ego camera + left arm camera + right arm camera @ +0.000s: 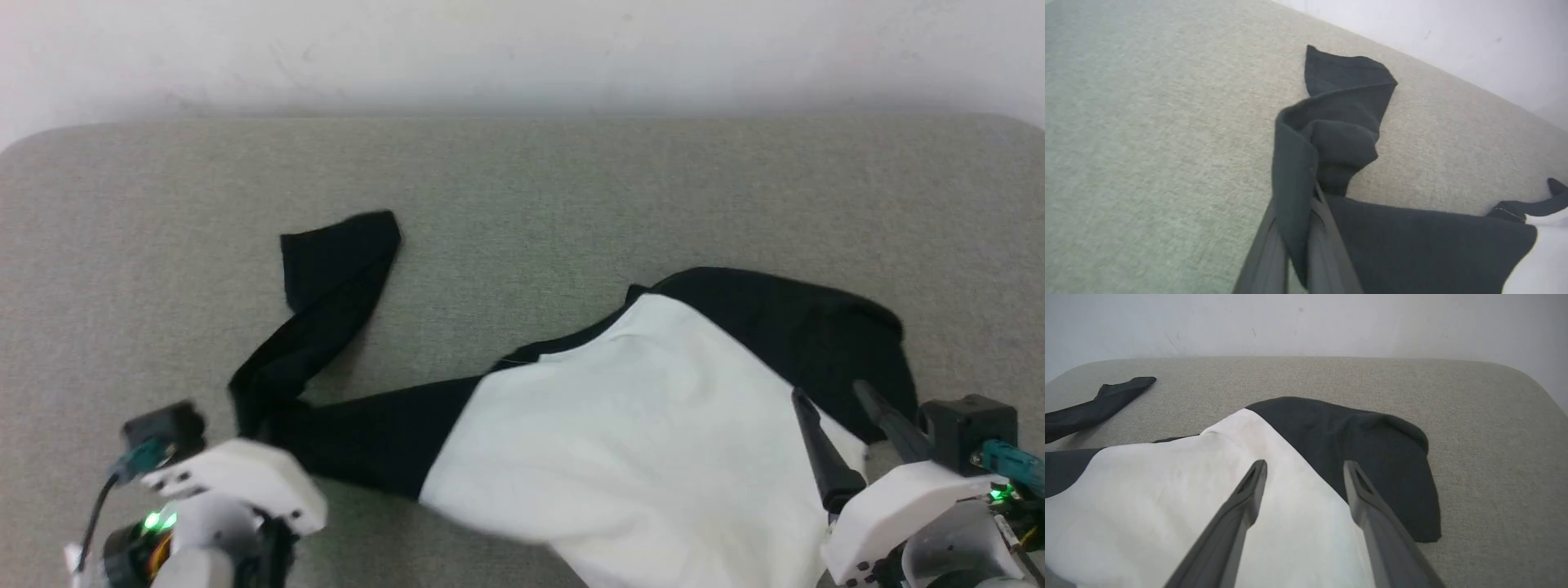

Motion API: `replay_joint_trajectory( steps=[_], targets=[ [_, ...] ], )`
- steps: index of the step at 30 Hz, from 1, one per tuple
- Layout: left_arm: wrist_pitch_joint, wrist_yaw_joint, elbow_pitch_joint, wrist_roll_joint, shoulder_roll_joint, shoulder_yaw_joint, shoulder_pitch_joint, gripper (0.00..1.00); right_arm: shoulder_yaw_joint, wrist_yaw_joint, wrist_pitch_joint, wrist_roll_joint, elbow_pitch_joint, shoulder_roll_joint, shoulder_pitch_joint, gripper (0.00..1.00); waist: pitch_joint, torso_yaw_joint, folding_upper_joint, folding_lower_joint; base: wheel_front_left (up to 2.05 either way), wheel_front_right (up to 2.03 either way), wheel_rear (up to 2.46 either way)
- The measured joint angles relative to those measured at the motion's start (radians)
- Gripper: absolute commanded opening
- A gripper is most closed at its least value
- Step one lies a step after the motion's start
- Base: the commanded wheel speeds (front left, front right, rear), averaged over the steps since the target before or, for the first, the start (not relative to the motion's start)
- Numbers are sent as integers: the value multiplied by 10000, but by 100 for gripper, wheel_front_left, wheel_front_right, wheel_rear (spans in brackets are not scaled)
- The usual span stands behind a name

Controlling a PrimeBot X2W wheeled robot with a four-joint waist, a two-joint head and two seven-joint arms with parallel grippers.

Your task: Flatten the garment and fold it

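The garment (637,425) lies crumpled on the grey padded table, white body in the middle and black sleeves at both ends. Its left sleeve (1339,134) is twisted, with the cuff end lying further back on the table. My left gripper (1300,212) is shut on a fold of that black sleeve. In the head view its white wrist housing (237,482) sits at the sleeve's near bend. My right gripper (829,390) (1305,465) hovers open above the seam where the white body meets the right black sleeve (1372,457), nothing between its fingers.
The grey table (522,180) stretches bare behind and to the left of the shirt and ends at a white wall (522,49). Its rounded back corners show at far left and far right. The shirt's lower part runs off the bottom of the head view.
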Motion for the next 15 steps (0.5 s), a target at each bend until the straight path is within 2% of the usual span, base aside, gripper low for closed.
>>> replay_joint_trajectory(
  steps=[5,10,11,12,13,14,15],
  targets=[
    [31,556,-761,-92,297,702,1139,0,-203,0,-58,2,56,0,0,100,-104,335,-1,0,0,0,0],
    [435,907,-1091,-128,316,878,2046,0,-694,0,46,100,244,2,0,100,-159,659,0,-1,0,0,0],
    [520,930,-1091,-167,270,880,2147,18,-773,0,58,100,299,-2,0,100,-163,714,0,-1,0,0,0],
    [560,953,-1091,-224,221,865,2241,43,-851,0,92,100,349,-2,-2,100,-165,767,0,-1,0,0,0],
    [579,988,-1081,-230,167,851,2294,83,-920,0,127,100,399,2,-4,100,-165,813,0,-1,0,0,0],
    [539,1003,-1074,-263,96,869,2316,100,-993,0,132,98,443,2,-11,100,-165,858,0,-1,0,0,0],
    [412,1016,-1060,-291,35,865,2314,100,-1057,0,142,96,470,0,-20,100,-165,902,0,0,0,0,0]
  ],
)
